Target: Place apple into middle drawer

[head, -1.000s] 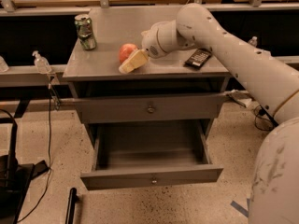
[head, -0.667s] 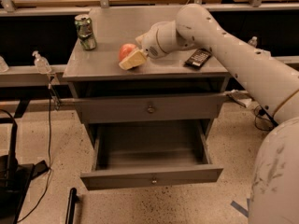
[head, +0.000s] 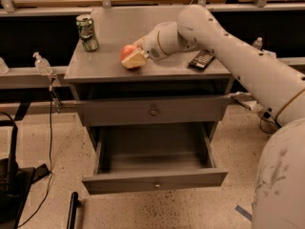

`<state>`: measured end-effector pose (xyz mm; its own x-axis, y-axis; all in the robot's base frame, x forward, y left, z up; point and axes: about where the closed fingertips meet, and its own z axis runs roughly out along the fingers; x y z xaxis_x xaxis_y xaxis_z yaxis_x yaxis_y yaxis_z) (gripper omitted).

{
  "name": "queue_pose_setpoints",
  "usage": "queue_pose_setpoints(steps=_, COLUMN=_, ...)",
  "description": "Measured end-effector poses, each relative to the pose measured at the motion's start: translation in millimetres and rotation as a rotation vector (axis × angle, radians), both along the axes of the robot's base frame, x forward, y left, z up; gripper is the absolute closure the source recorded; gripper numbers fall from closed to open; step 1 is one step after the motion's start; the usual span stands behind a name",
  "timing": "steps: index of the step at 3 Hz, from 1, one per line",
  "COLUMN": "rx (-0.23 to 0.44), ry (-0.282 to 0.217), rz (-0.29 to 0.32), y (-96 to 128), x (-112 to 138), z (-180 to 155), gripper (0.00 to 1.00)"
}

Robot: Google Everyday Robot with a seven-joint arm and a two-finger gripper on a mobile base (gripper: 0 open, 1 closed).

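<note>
pick-up step, by the look of it, not yet the carry. gripper (head: 135,59) down at the left-centre of the worktop (head: 167,71), set against the near right side of the apple (head: 126,50); cannot tell whether clamped on the fruit or merely placed beside it. apple: down on the worktop, not lifted, well above and behind the middle drawer (head: 155,182), which stands pulled out below.

next, as a judgement: confirm a firm hold, lift clear of the worktop, draw forward past its front edge and past the shut upper drawer front (head: 124,112), then lower into the open drawer and release close to its floor to limit rolling. worth minding both the worktop edge and the upper front on the way down.

counted: one apple, one gripper, one green can (head: 87,32) midway along the left edge, one flat black object (head: 201,59) to the right, two knobbed drawer fronts with one open, one clear bottle (head: 42,64) on the left rail.
</note>
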<state>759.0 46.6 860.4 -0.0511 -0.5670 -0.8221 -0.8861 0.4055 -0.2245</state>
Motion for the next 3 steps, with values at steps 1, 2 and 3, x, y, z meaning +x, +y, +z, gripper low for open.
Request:
queue_pose_setpoints(steps=1, rx=0.031, ry=-0.009, rz=0.065, y=18.0, x=-3.4, z=20.9, gripper=0.96)
queue_pose_setpoints(steps=2, rx=0.062, ry=-0.077, rz=0.183, y=30.0, x=-30.1, z=74.6, gripper=1.0)
queue_pose_setpoints(steps=3, rx=0.074, ry=-0.17, rz=0.233, y=13.6, x=-77.8, z=125.9, gripper=1.0)
